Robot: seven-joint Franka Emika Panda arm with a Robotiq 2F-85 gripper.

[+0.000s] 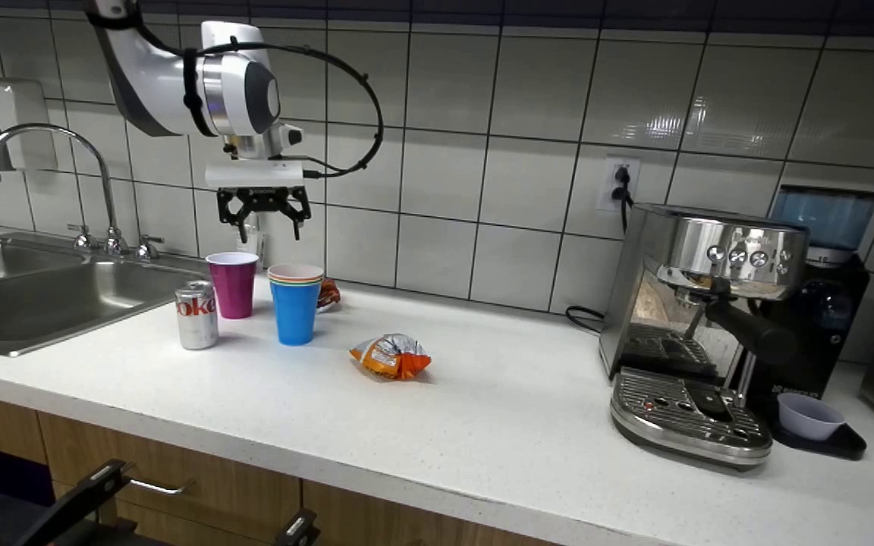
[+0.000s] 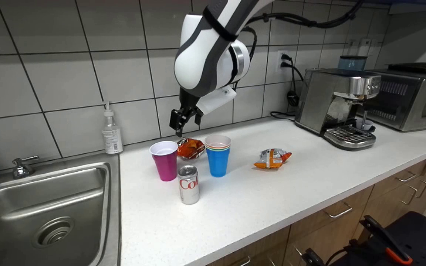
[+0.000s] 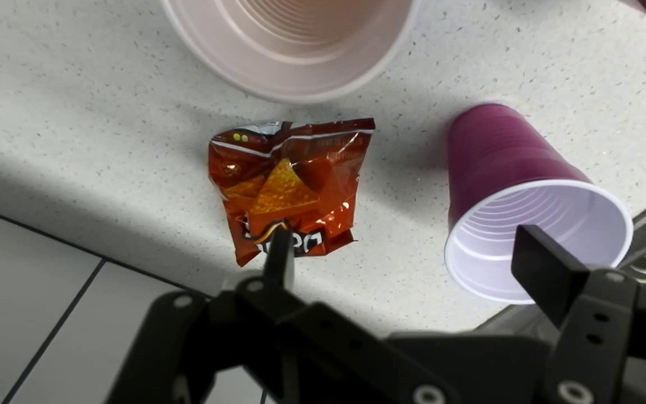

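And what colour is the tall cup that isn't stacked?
Purple outside; the unstacked cup shows best in the wrist view.

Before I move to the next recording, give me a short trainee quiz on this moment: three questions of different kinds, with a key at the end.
1. True or false: the gripper stands open above the counter, holding nothing.

2. Multiple choice: what colour is the outside of the stack of cups?
A. Green
B. Blue
C. Black

3. Fill in the blank: in the wrist view, a reddish ____ lies on the counter, left of the purple cup in the picture.

Key:
1. True.
2. B, blue.
3. Chip bag.
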